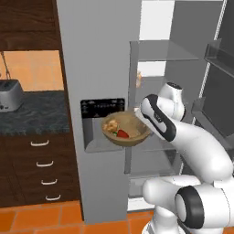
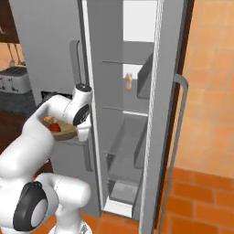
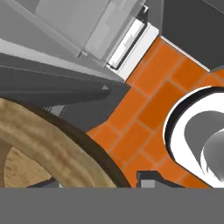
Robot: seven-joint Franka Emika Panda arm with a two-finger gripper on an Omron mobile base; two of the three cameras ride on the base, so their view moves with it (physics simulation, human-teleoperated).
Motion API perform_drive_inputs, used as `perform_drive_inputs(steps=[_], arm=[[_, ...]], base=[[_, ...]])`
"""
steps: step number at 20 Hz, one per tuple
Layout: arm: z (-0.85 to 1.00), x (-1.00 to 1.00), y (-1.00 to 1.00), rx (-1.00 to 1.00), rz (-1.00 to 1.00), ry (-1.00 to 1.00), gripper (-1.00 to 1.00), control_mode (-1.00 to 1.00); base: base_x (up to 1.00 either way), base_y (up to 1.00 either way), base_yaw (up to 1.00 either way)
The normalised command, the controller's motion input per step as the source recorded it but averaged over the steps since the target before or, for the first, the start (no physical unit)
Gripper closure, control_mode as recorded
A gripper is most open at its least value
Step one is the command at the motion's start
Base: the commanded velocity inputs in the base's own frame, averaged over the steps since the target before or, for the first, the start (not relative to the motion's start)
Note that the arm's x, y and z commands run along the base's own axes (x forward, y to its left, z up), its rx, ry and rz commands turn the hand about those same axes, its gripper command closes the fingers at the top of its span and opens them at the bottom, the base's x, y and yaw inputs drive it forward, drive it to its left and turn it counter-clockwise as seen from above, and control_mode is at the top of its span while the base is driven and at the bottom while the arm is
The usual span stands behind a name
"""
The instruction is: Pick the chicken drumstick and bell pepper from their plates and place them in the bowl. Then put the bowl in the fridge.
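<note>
The wooden bowl (image 1: 126,130) (image 2: 61,129) hangs in front of the fridge's (image 1: 100,55) closed left door, just below the black dispenser panel (image 1: 103,109). In it lie the chicken drumstick (image 1: 112,124) and the red bell pepper (image 1: 122,134) (image 2: 54,121). My gripper (image 3: 98,181) is at the bowl's right rim, behind my forearm in the base views. In the hand view the bowl's thick rim (image 3: 65,144) runs across between the fingertips (image 3: 151,178); how far the jaws stand apart I cannot make out. The plates are out of view.
The fridge's right door (image 2: 157,114) stands open, showing pale shelves (image 1: 167,57) (image 2: 125,114) and a small tan item (image 1: 138,78) on one. A toaster (image 1: 9,95) sits on the dark counter (image 1: 36,114) to the left, above drawers (image 1: 43,164). Below is orange tile floor (image 3: 144,118).
</note>
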Motion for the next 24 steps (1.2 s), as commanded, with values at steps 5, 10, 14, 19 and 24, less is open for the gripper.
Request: perform_drive_inputs(steps=[5,10,14,19,24], arm=[[0.00,0.00,0.00,0.00,0.00,0.00,1.00,1.00],[0.00,0.00,0.00,0.00,0.00,0.00,1.00,1.00],[0.00,0.00,0.00,0.00,0.00,0.00,1.00,1.00],[0.00,0.00,0.00,0.00,0.00,0.00,1.00,1.00],[0.00,0.00,0.00,0.00,0.00,0.00,1.00,1.00]], base=[[0.08,-0.06,-0.55],[-0.65,0.05,-0.10],[-0.14,0.15,-0.14],[0.30,-0.04,-0.24],[0.49,-0.01,-0.16]])
